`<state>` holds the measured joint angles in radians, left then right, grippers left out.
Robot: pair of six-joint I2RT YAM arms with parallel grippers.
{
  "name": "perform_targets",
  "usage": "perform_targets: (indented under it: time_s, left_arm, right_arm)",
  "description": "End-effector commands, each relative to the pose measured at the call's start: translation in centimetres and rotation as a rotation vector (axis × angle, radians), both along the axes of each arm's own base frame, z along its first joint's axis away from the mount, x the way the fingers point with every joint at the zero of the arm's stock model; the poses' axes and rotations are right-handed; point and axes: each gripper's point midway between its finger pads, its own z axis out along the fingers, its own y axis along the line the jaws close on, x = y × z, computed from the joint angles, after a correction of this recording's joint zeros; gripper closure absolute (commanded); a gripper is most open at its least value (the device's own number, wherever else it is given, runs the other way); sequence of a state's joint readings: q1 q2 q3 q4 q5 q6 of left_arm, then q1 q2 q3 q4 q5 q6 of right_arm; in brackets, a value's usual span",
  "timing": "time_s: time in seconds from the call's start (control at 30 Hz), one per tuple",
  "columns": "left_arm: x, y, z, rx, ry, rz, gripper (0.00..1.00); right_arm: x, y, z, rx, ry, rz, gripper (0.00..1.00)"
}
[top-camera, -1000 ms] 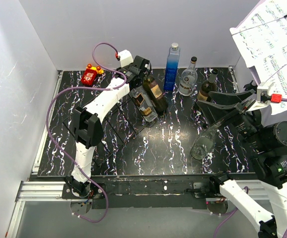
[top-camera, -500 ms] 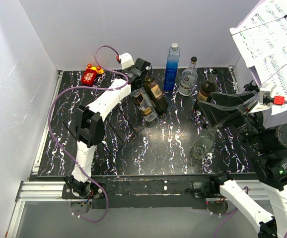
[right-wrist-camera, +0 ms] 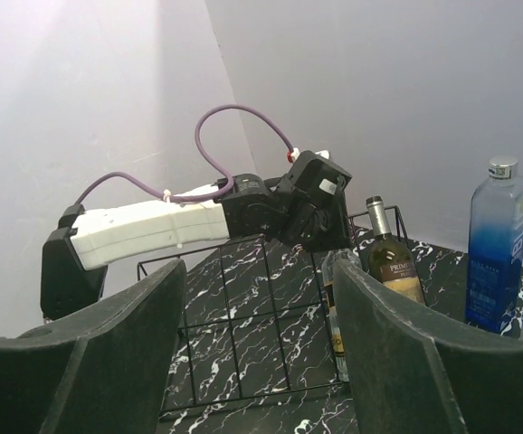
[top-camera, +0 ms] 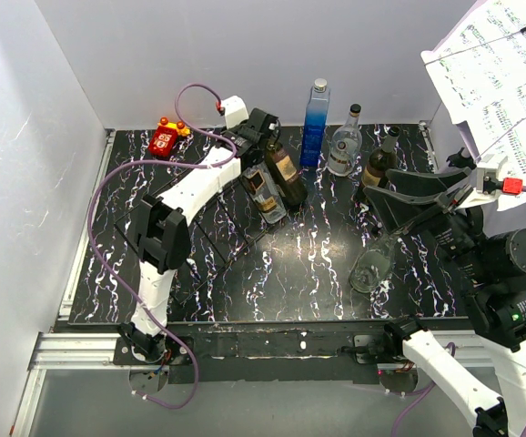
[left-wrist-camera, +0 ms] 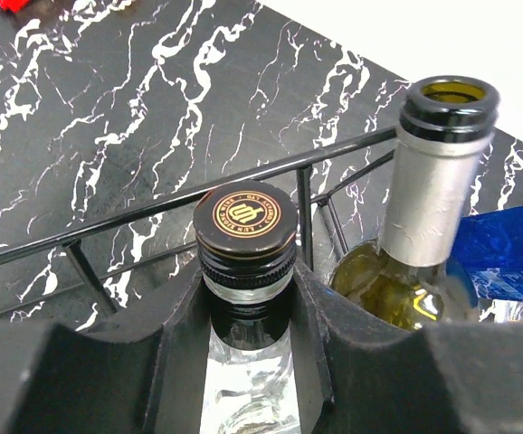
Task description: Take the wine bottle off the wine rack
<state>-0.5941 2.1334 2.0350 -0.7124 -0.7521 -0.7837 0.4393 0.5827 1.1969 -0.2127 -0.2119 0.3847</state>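
A red toy (top-camera: 166, 137) sits in the far left corner of the tabletop (top-camera: 299, 264). My left jaws (left-wrist-camera: 248, 298) are clenched on the neck of the black-capped bottle (left-wrist-camera: 246, 221), just under its cap. That bottle lies tilted on the wine rack (left-wrist-camera: 153, 211) near the far edge. The foil-necked wine bottle (left-wrist-camera: 429, 194) lies just beside it on the same rack, its mouth open. A blue bottle (top-camera: 316, 123) stands farther right. My right jaws (right-wrist-camera: 260, 271) hang released, spread wide, above the right side.
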Motion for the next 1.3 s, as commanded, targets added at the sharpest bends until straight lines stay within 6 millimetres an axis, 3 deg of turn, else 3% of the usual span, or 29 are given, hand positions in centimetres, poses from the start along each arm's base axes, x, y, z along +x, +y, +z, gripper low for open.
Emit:
perform_targets:
  time_s: [0.0,0.33,0.53,0.73,0.87,0.93,1.1,1.27]
  left_arm:
    - [-1.3,1.3,10.1,0.024,-0.224,0.019,1.00]
    - [-3.0,-0.6,16.6,0.084,-0.425,-0.057,1.00]
    - [-5.8,-1.5,20.4,0.145,-0.550,-0.098,1.00]
    - [-9.1,-2.2,22.8,0.190,-0.606,-0.165,1.00]
    - [-11.7,-2.4,23.6,0.153,-0.629,-0.258,1.00]
    - [-12.9,-3.6,23.4,0.098,-0.629,-0.366,1.00]
    - [-16.2,-9.1,22.4,-0.045,-0.660,-0.744,1.00]
    - [-17.7,-13.4,20.6,-0.070,-0.688,-0.921,1.00]
  right_arm:
    - [-0.4,-0.3,1.3,0.014,-0.064,-0.005,0.27]
    - [-0.5,0.1,1.4,0.013,-0.067,0.014,0.27]
    - [-0.5,0.1,1.6,0.018,-0.068,0.014,0.27]
    - [-0.8,0.0,2.0,0.025,-0.086,0.020,0.27]
    - [-1.3,-0.1,2.8,0.049,-0.107,0.025,0.27]
    - [-1.3,-0.2,2.9,0.056,-0.110,0.022,0.28]
    - [-1.4,-0.3,3.7,0.096,-0.133,0.024,0.29]
    - [-2.0,-0.3,4.5,0.114,-0.154,0.040,0.29]
